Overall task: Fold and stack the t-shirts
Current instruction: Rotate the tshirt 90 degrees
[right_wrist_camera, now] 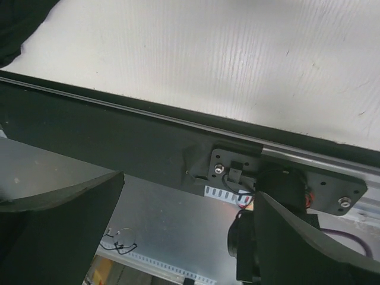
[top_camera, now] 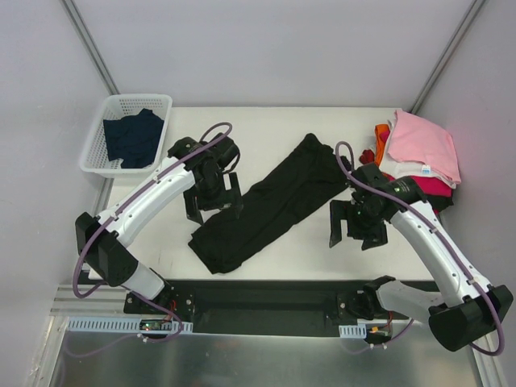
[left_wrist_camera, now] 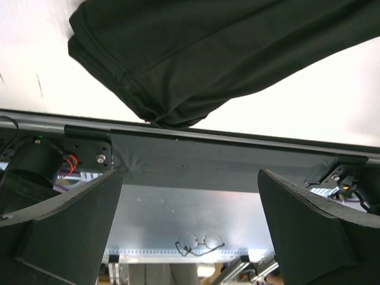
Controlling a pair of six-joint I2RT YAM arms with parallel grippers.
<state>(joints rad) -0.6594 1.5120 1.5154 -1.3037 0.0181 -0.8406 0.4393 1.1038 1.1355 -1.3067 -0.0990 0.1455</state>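
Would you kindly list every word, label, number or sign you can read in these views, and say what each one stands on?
No text can be read in any view.
black t-shirt: no lettering shows on the side facing up.
small tag at the edge of the pile of t-shirts: too small to read.
white marked strip: blurred, unreadable.

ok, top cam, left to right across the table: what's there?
basket holding a navy shirt → left gripper, open → black shirt → right gripper, open → pile of shirts, pink shirt on top.
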